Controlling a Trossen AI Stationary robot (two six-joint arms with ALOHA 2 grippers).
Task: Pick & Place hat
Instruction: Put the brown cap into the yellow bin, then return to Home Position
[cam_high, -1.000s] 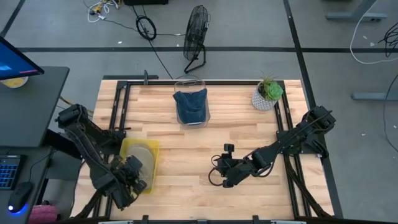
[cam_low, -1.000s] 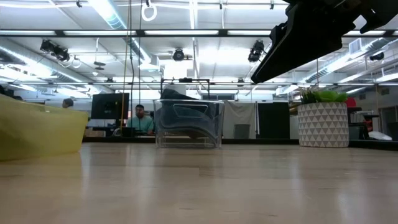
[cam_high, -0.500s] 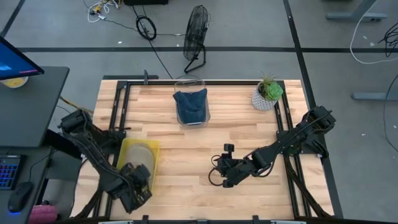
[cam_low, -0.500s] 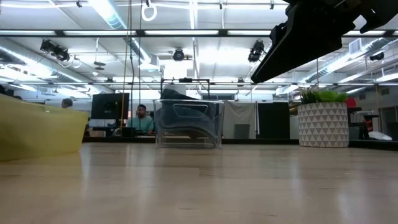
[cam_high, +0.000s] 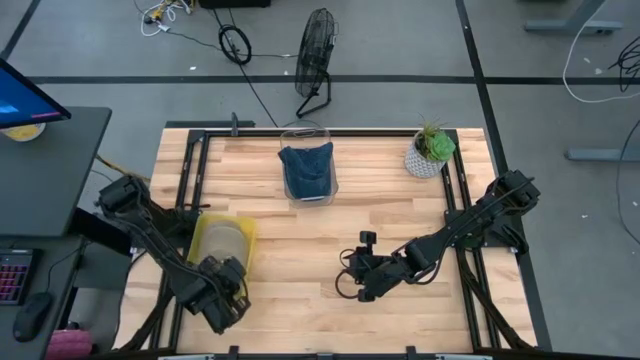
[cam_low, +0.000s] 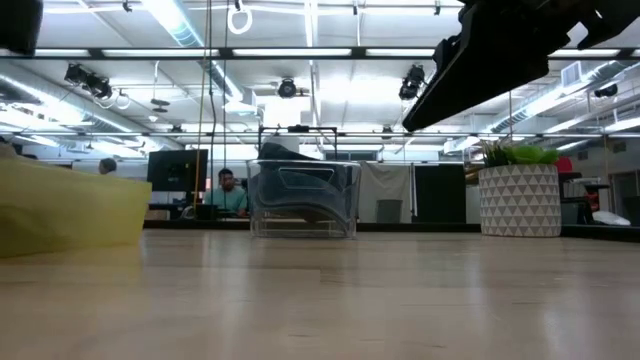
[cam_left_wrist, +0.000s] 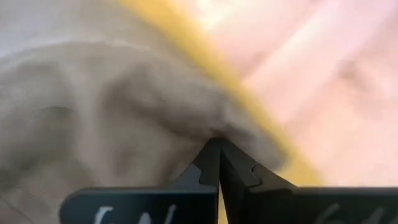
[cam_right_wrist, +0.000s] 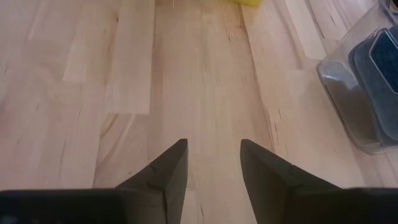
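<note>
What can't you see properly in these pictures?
- High view: what the left gripper pinches; the arm's own body hides it.
- Left wrist view: the beige hat and the yellow bin rim are blurred; the shut fingers hide the pinch point.
- Low view: the yellow bin is cut off by the edge.
- Low view: the people at the back are too small.

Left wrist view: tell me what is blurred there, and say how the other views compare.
Left wrist view: the beige hat and yellow bin rim are smeared soft, only the shut left gripper reads crisp. Right wrist view: the wooden table grain is sharp. Low view: bright ceiling lights glare, the near tabletop is soft. High view: evenly lit and clear.
</note>
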